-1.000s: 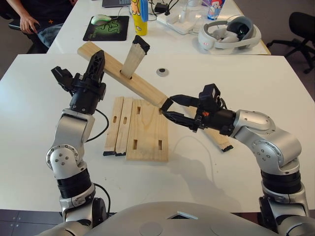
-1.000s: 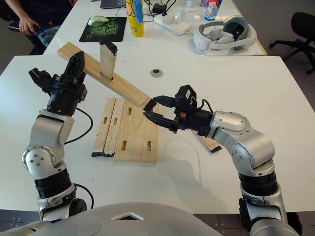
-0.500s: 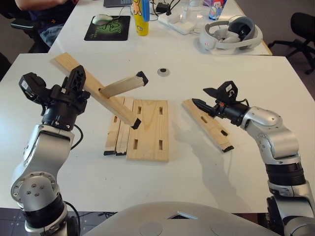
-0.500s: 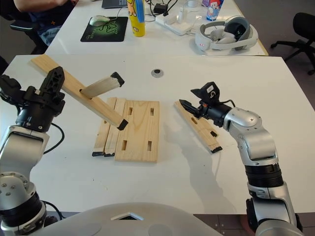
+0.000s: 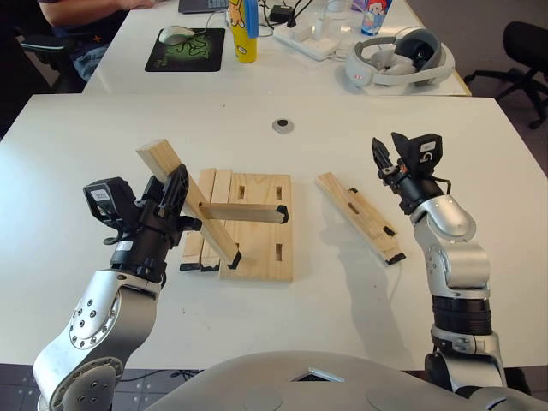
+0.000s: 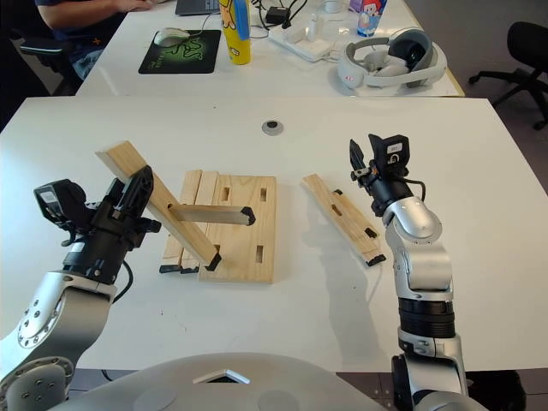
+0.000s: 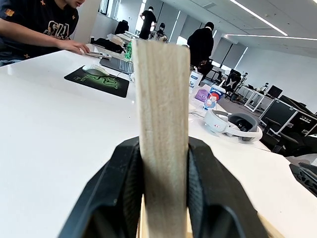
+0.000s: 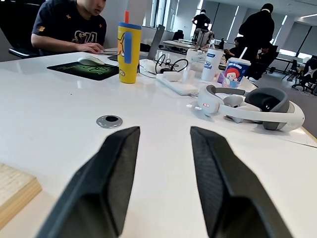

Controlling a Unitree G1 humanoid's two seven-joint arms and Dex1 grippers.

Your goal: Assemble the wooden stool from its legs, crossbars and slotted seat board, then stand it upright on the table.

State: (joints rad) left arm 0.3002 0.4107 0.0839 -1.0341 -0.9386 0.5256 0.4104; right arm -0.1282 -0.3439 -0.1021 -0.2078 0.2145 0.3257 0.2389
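In the head views, the left end effector (image 5: 174,195) clamps a pale, square-edged wooden plank (image 5: 161,159), tilted over the white tabletop (image 5: 103,128). Its black-capped lower end sits at the flat slotted seat board (image 5: 261,257), though contact is unclear. A lighter wooden crossbar (image 5: 244,211) juts sideways from the plank's slot. That joint looks loosely seated, so further tilting could let the smooth bar slide out, and the plank's foot could shove the board. The right end effector (image 5: 387,154) hangs spread and empty above a second slotted plank (image 5: 360,214).

The left wrist view shows matte black fingers (image 7: 124,188) pinching the plank's grainy end.

The right wrist view shows ribbed fingers (image 8: 111,168) parted, holding nothing.
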